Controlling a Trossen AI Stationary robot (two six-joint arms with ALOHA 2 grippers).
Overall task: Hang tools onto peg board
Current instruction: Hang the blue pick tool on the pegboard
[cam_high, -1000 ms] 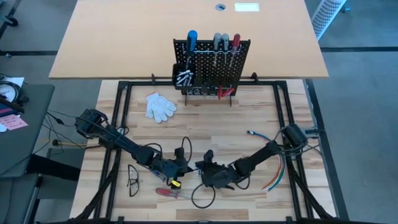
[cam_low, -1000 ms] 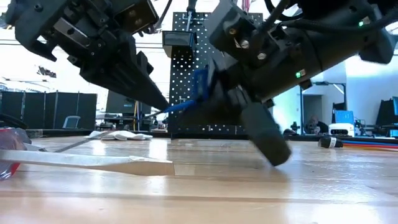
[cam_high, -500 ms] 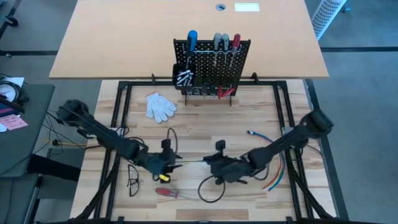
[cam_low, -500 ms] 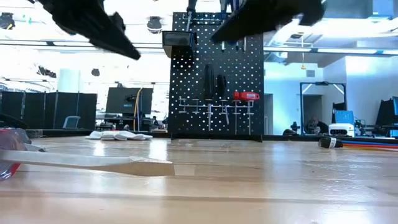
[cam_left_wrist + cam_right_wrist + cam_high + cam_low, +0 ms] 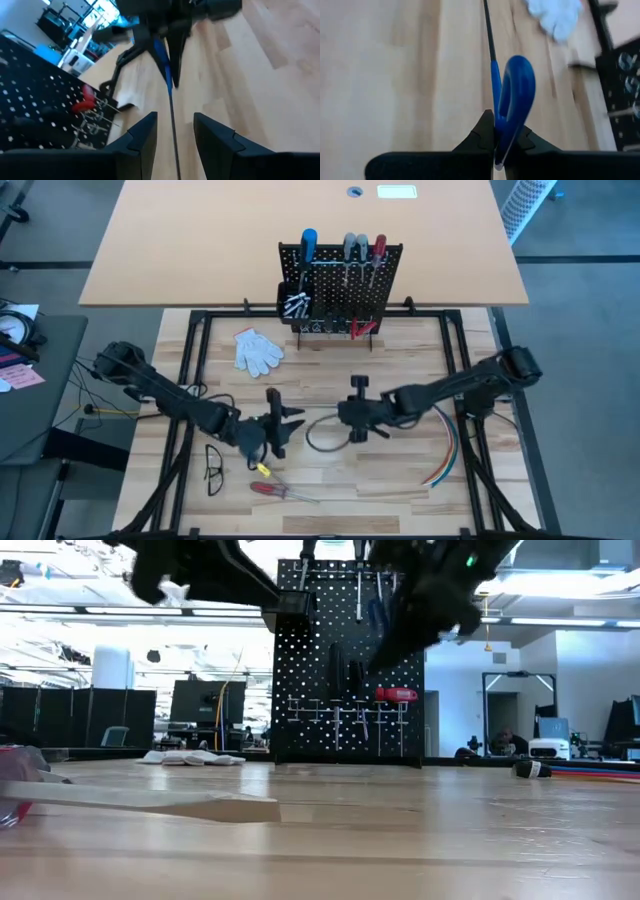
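Held above the middle of the wooden table (image 5: 400, 480), the blue T-handle key (image 5: 512, 102) lay level with its long axis left to right, thin dark shaft pointing left. The right gripper (image 5: 352, 410) was clamped on its blue handle, while the left gripper (image 5: 283, 425) stood open around the shaft's tip. Far behind them stood the upright black perforated peg board (image 5: 340, 285).

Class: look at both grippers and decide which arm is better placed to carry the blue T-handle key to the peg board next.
Probably the right: the right gripper is shut on the blue T-handle key, while the left gripper is open around its shaft. Both are similarly far from the peg board.
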